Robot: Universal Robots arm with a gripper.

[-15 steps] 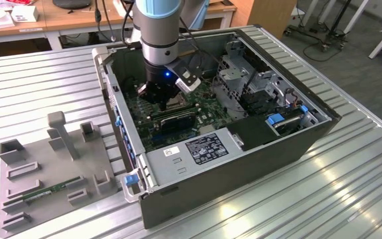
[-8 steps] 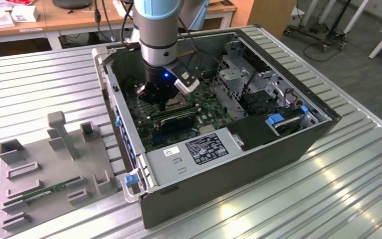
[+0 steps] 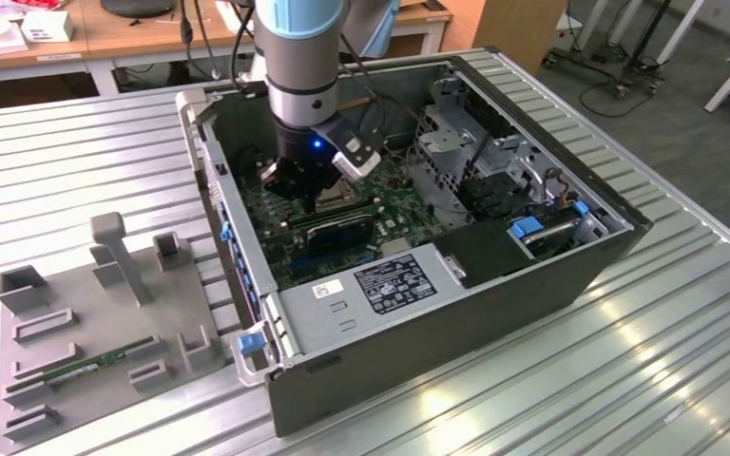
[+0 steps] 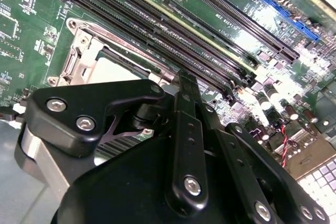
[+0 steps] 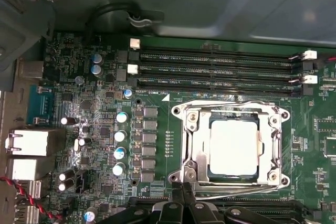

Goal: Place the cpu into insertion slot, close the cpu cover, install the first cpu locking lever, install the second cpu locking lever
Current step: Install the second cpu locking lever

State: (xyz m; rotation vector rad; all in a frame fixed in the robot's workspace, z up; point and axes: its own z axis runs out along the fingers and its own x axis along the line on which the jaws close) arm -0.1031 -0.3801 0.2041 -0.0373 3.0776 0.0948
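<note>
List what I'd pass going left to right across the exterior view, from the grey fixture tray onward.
Grey fixture tray → memory stick lying on it → open computer case with the gripper over its motherboard → blue drive latch.

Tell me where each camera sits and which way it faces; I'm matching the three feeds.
Exterior view: off the arm, raised, looking down into the open grey computer case; the arm and gripper show.
First wrist view: on the arm, facing straight onto the green motherboard, where the square silver-topped cpu sits under the silvery metal cpu cover; gripper at the edge.
Second wrist view: on the arm, looking obliquely past the black gripper body.
Both wrist views share the cpu and cover.
</note>
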